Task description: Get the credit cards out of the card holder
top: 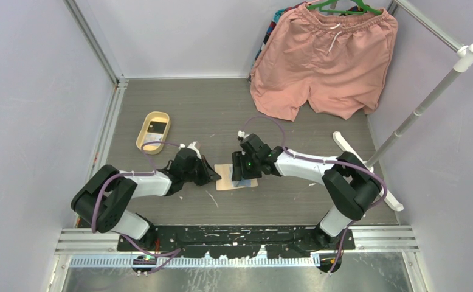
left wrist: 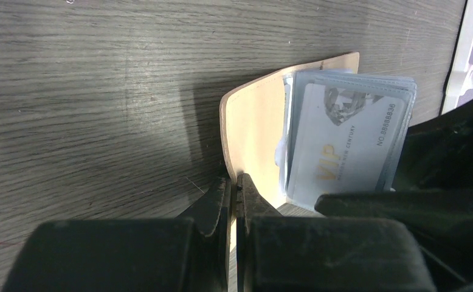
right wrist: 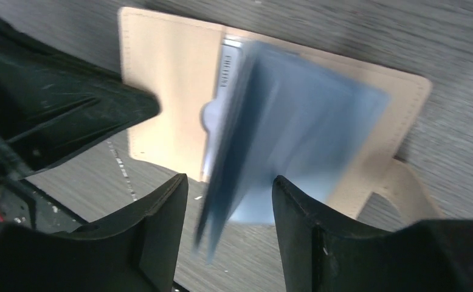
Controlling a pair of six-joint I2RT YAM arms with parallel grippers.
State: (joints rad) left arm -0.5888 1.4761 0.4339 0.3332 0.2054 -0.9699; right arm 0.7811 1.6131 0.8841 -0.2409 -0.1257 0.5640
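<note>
Card-pulling step under way: open card holder point(top: 227, 182) lying on the table point(left wrist: 100, 91), beige cover pinched by the left gripper point(left wrist: 234, 194); right gripper point(right wrist: 229, 182) spread astride the raised blue-grey pockets point(right wrist: 295, 128). Next, likely: nip only the pale VIP card point(left wrist: 343, 146), slide out

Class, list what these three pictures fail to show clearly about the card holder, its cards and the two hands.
Top view: the right hand partly covers the card holder; cards too small to count.
Right wrist view: the blue card sleeves are motion-blurred; whether the fingers touch them is unclear.
Left wrist view: the left hand hides the holder's lower edge; the VIP card covers any cards behind it.
</note>
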